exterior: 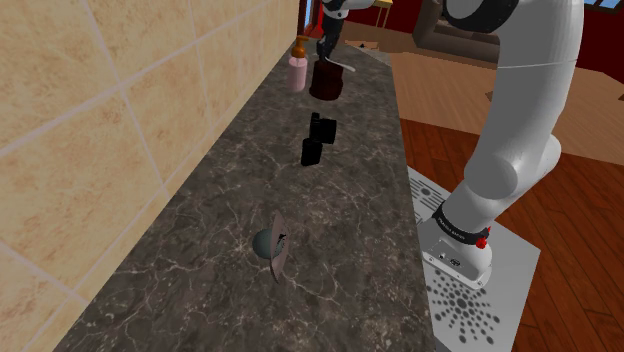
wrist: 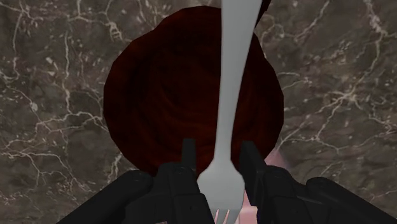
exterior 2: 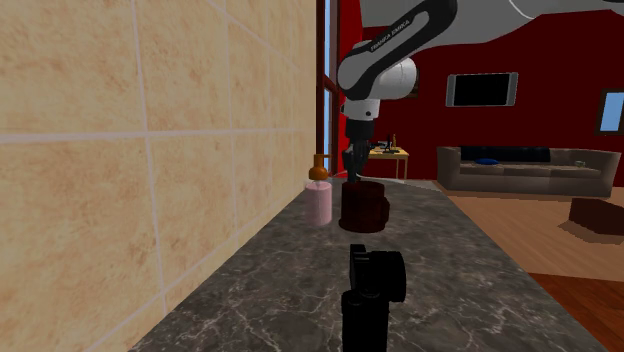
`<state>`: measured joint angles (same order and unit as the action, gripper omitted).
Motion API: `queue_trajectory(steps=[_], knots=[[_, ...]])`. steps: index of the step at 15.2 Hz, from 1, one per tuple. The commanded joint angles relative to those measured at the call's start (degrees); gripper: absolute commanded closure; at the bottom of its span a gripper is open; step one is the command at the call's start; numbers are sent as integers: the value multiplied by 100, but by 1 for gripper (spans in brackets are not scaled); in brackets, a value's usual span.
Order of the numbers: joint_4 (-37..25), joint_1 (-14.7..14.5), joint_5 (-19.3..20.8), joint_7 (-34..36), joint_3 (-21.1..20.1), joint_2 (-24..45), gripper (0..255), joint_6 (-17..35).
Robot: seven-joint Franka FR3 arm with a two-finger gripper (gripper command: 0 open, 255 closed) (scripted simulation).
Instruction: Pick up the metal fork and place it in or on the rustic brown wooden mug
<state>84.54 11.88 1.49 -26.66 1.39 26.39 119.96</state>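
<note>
Fingers [wrist: 249,159] clamped on the fork [wrist: 224,114] near its head. The gripper [wrist: 219,156] hangs right over the dark brown mug [wrist: 159,95], upper middle of the shoulder view. The handle lies roughly level across the mouth but runs close to one rim. Released off-centre, it could clip that edge, tumble onto the counter [wrist: 51,76], or knock the pink bottle [exterior 2: 320,203] just beside the mug.
</note>
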Motion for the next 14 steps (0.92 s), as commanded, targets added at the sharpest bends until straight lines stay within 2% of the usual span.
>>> queue_trajectory(steps=[1, 2, 7, 11, 14], knots=[[32, -2, 3, 6, 1, 28, 255, 5], [51, 4, 0, -2, 2, 15, 0, 13], [32, -2, 3, 6, 1, 27, 0, 5], [-276, -16, 5, 6, -2, -244, 0, -575], [-276, -16, 5, 6, -1, -244, 0, -575]])
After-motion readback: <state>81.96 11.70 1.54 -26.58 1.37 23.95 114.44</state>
